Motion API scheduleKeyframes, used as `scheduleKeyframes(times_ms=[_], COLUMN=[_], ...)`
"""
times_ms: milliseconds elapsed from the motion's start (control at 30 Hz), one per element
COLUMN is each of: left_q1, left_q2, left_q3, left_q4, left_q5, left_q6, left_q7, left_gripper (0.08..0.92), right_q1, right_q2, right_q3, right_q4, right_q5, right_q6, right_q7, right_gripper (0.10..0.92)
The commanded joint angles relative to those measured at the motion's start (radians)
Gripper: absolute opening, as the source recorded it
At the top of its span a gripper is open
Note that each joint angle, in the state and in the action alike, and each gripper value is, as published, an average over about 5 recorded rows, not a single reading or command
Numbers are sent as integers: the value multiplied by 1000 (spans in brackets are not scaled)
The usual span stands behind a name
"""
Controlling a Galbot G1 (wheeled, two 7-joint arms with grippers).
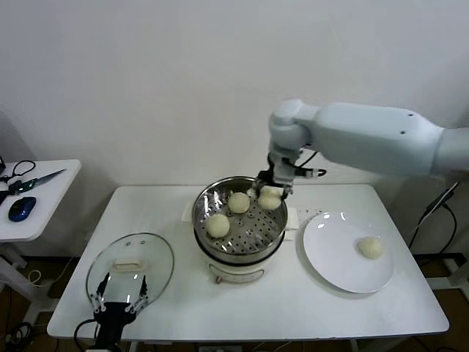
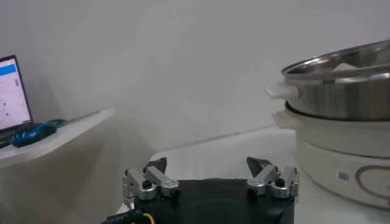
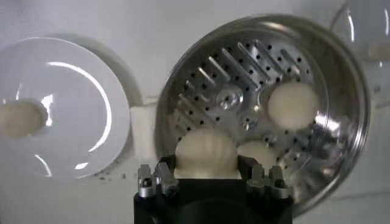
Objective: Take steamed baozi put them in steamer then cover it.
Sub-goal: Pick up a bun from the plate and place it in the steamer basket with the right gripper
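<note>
The steel steamer (image 1: 207,202) stands mid-table on its white base, with two baozi on its tray (image 1: 239,202), (image 1: 218,225). My right gripper (image 1: 270,192) is shut on a third baozi (image 1: 270,199) and holds it over the steamer's far right rim; the right wrist view shows this bun (image 3: 206,153) between the jaws above the tray (image 3: 231,79). A fourth baozi (image 1: 370,247) lies on the white plate (image 1: 330,257). The glass cover (image 1: 157,260) lies flat at the front left. My left gripper (image 1: 121,292) is open beside it, near the table's front edge, empty (image 2: 207,170).
A white side table (image 1: 44,194) at the left holds scissors (image 1: 33,178) and a blue mouse (image 1: 22,208). A white side handle of the steamer points toward the plate. The wall is close behind the table.
</note>
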Motion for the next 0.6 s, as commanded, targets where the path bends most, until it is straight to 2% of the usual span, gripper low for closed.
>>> scheduleKeyframes(times_ms=[33, 600], left_q1=[3, 18], left_q2=[-1, 5], left_q3=[-5, -23], left_q4=[-5, 26], left_q5=[-12, -20], left_q6=[7, -12], left_q7=[2, -3], left_gripper=[823, 823], right_q1=[-105, -140], right_q2=[164, 146], right_q3=[-1, -9], right_q4=[-4, 21], right_q5=[-54, -44], right_q6=[46, 31], right_q7=[6, 12], right_gripper=[676, 707])
